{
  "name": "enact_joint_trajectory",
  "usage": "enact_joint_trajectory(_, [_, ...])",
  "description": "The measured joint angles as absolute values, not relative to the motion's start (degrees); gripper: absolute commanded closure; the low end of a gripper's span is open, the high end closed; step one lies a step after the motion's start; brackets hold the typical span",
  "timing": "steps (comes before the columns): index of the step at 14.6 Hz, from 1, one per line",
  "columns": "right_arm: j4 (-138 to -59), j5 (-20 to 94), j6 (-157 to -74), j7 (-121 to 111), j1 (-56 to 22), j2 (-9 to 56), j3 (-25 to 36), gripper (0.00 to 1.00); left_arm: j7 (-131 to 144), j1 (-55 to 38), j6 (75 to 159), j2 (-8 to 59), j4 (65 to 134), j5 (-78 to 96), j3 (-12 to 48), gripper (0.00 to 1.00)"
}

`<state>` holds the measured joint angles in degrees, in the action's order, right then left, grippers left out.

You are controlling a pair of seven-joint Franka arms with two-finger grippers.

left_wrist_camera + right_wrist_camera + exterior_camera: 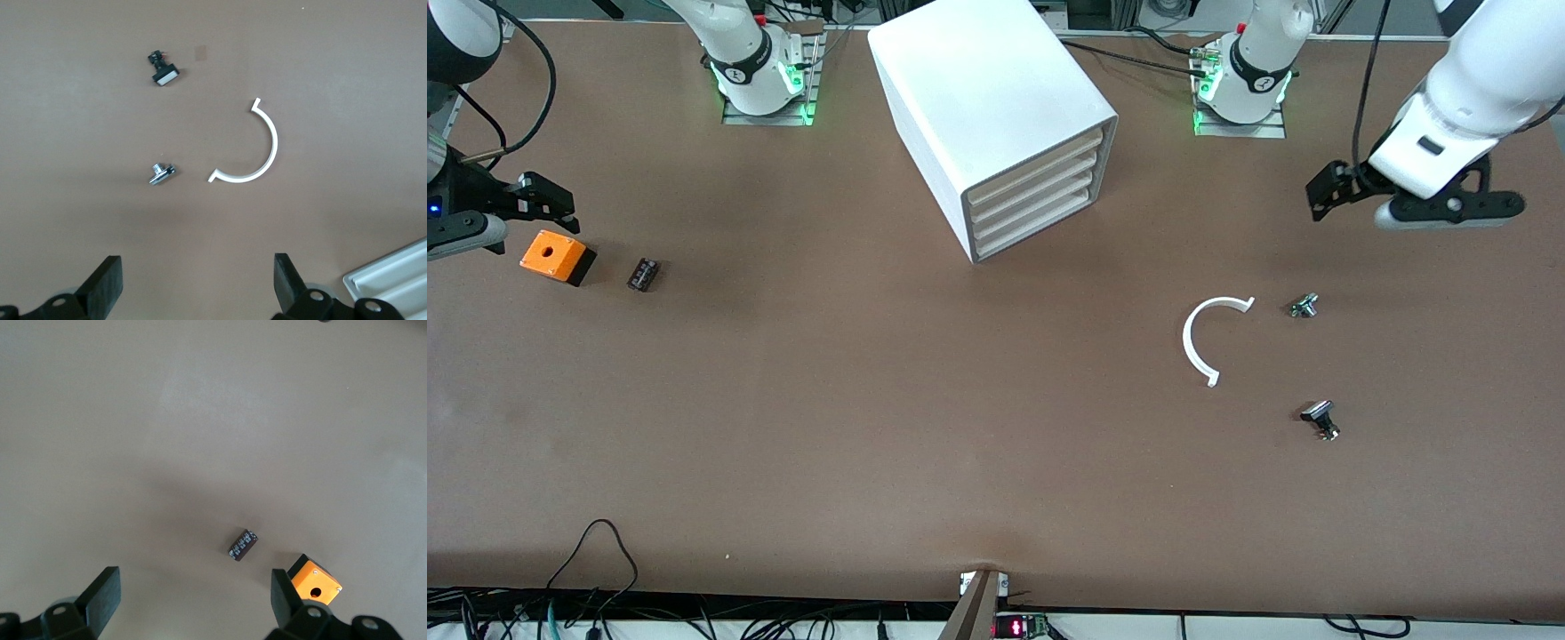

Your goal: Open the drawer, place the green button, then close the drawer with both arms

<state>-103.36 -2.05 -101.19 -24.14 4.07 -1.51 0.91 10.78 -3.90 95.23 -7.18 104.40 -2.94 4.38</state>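
Your cabinet (996, 116) stands mid-desk with its lowest drawer (1040, 229) shut flush. The green button (1304, 307) lies on the desk (871, 400) toward the left arm's end, just beside a white half-ring (1199, 338). Your left gripper (197, 290) hangs over that end, fingers apart and empty. Your right gripper (193, 607) waits beside the orange box (554, 256), fingers apart.

Bare brown table (871, 400) lies under both open grippers; the big white box cabinet (996, 116) stands between them.
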Motion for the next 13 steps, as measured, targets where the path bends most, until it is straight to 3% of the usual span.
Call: enact_joint_trajectory(13, [-102.58, -2.05, -101.18, -24.14, 4.14, -1.51, 1.08, 0.00, 9.00, -0.32, 100.82, -4.63, 101.78, -4.56, 3.91, 0.00])
